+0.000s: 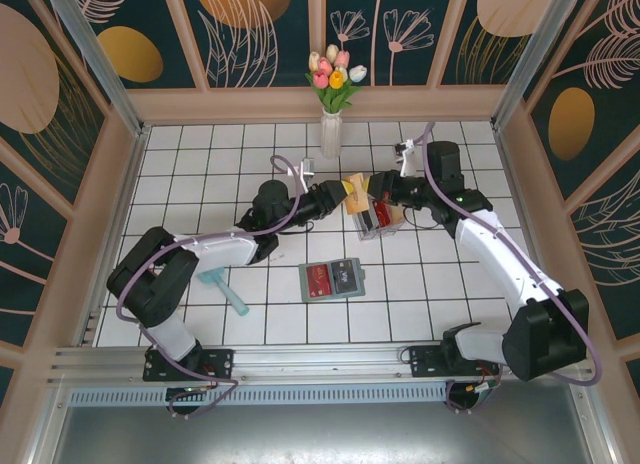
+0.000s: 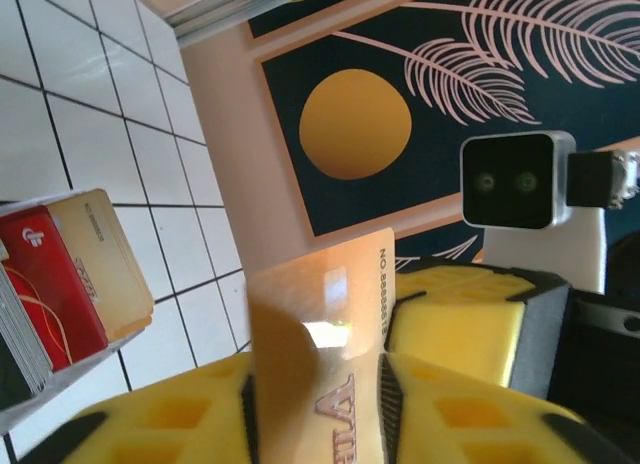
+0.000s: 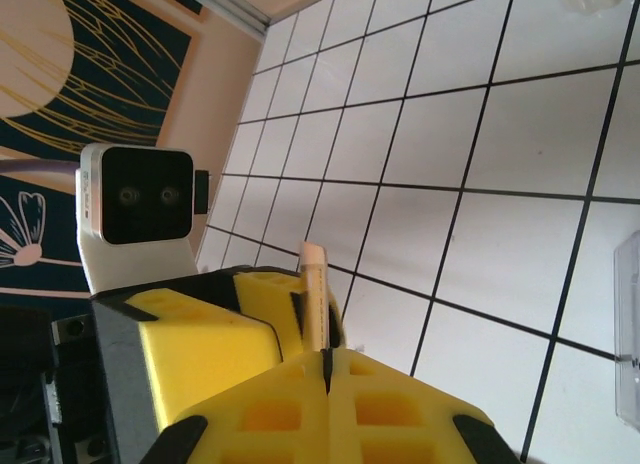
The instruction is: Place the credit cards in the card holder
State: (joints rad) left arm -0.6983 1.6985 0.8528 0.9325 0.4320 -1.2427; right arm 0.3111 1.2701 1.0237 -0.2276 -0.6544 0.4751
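Note:
A tan credit card (image 2: 330, 314) stands between the yellow pads of my left gripper (image 2: 318, 414), which is closing on it. My right gripper (image 3: 325, 362) is shut, and the card's edge (image 3: 314, 289) runs straight into its seam, so only that gripper holds this card. The two grippers meet above the tiles, left (image 1: 340, 193) and right (image 1: 373, 189), with the card (image 1: 353, 190) between them. The grey-green card holder (image 1: 345, 281) lies open near the front with a red card (image 1: 321, 278) on it. More credit cards, red (image 2: 50, 294) and tan (image 2: 105, 259), stand in a clear box (image 1: 378, 224).
A white vase of tulips (image 1: 331, 124) stands at the back wall. A teal stick (image 1: 226, 292) lies by the left arm's base link. Wooden walls enclose the tiled floor on three sides.

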